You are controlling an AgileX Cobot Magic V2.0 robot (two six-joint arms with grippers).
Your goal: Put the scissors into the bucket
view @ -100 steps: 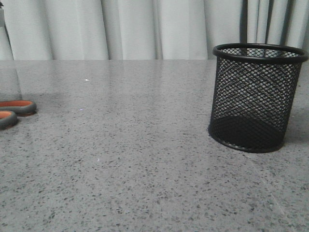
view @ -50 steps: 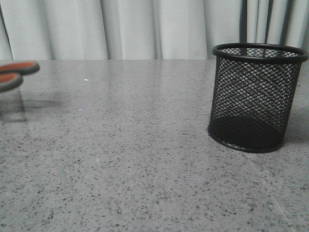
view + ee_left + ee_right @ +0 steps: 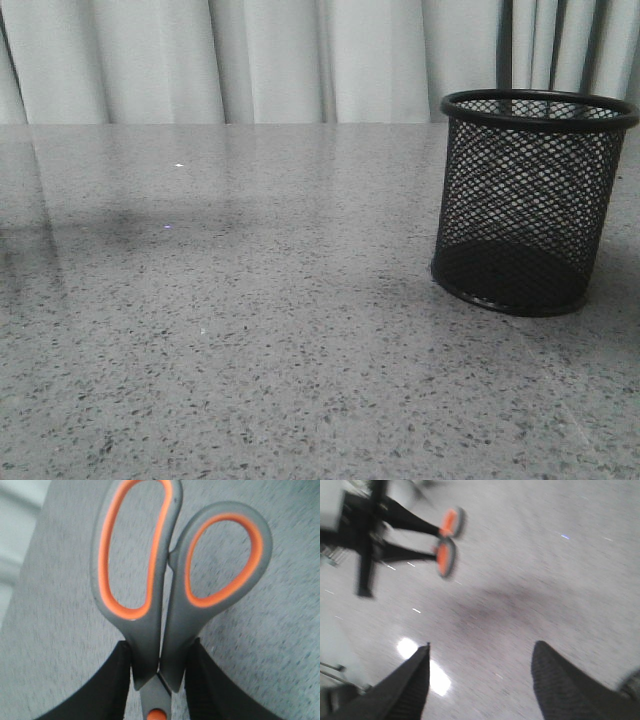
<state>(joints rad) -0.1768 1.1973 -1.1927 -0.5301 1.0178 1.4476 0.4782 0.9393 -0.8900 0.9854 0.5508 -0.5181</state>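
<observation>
The black mesh bucket (image 3: 528, 200) stands upright at the right of the grey speckled table (image 3: 250, 330) in the front view. The scissors and both grippers are out of the front view. In the left wrist view my left gripper (image 3: 158, 665) is shut on the scissors (image 3: 170, 580), pinching the handle shanks just above the orange pivot, with the grey and orange loops pointing away from the wrist. The blades are hidden. In the right wrist view my right gripper (image 3: 480, 655) is open and empty above the table. That view also shows the scissors (image 3: 447, 542) held in the air by the left arm.
Pale curtains (image 3: 300, 60) hang behind the table's far edge. A bright light reflection (image 3: 427, 667) lies on the tabletop near my right gripper. A faint shadow (image 3: 130, 225) lies on the table at the left.
The scissor handles, low at the front view's left edge a second ago, rose half a second ago and have now left that view. The bucket has not moved.
</observation>
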